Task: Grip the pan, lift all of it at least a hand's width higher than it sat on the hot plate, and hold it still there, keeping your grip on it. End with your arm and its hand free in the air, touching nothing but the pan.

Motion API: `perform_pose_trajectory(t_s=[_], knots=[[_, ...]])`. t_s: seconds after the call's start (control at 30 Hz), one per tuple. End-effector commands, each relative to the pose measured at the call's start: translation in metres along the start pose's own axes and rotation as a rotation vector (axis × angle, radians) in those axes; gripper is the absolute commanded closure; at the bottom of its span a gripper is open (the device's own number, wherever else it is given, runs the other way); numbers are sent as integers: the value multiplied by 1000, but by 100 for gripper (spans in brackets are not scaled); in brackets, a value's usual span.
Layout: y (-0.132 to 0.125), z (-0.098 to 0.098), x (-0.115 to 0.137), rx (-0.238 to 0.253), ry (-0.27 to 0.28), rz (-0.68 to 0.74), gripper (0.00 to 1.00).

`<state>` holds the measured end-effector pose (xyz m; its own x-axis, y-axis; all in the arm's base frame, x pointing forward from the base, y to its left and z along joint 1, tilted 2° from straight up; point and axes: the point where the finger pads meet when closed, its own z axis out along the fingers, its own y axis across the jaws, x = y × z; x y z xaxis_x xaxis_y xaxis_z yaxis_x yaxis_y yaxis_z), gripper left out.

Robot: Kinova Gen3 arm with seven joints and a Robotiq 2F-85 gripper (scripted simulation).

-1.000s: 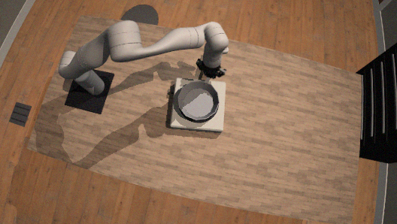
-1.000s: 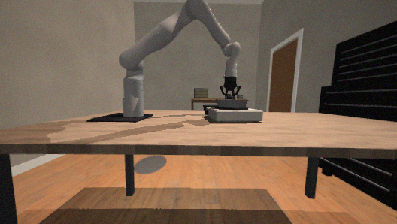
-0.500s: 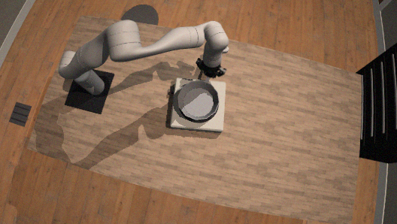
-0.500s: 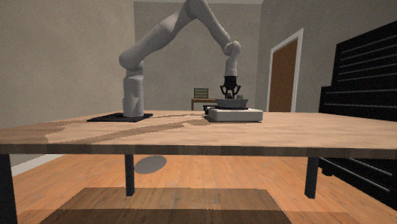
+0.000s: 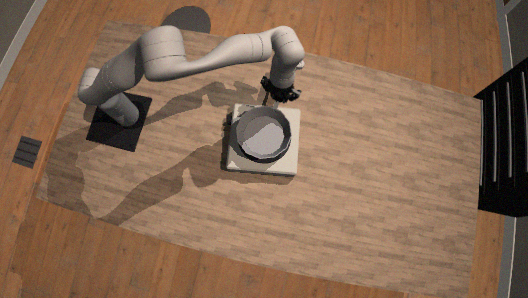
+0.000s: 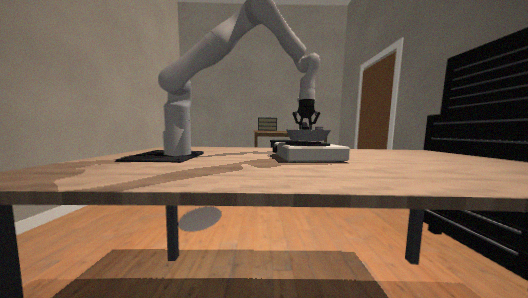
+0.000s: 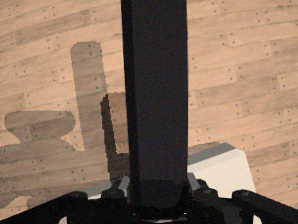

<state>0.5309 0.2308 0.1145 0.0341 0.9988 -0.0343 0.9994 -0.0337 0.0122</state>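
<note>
So here's where I'm at: my pincer (image 5: 281, 93) is clamped on the handle (image 7: 154, 83) of the pan (image 5: 262, 134), fingers partly closed with that dark bar stuck between them. From my wrist camera the handle runs straight up the middle of the view, a long flat black strip, and my own black knuckles fill the bottom edge.

The pan itself is a grey round thing with a dark rim, and it's over the hot plate (image 5: 288, 165), which is that pale square slab roughly mid-worktop, a bit nearer the far long edge than the near one. From the side view the pan (image 6: 308, 134) looks really close to the slab (image 6: 313, 153), and I honestly can't tell if it's resting on it or has a sliver of air under it.

My arm arches up high from its black base plate (image 5: 98, 138) near the left end of the worktop (image 5: 380, 210) and comes straight down onto the handle, wrist pointing at the wood. The handle sticks out from the pan toward the far edge, so my pincer sits just past the slab's far side.
</note>
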Motion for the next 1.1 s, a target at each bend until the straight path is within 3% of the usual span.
perform_pose_trajectory(t_s=[0.0,1.07], knots=[[1,-5,0,-5,2,0,100],[1,-41,0,-6,2,1,100]])
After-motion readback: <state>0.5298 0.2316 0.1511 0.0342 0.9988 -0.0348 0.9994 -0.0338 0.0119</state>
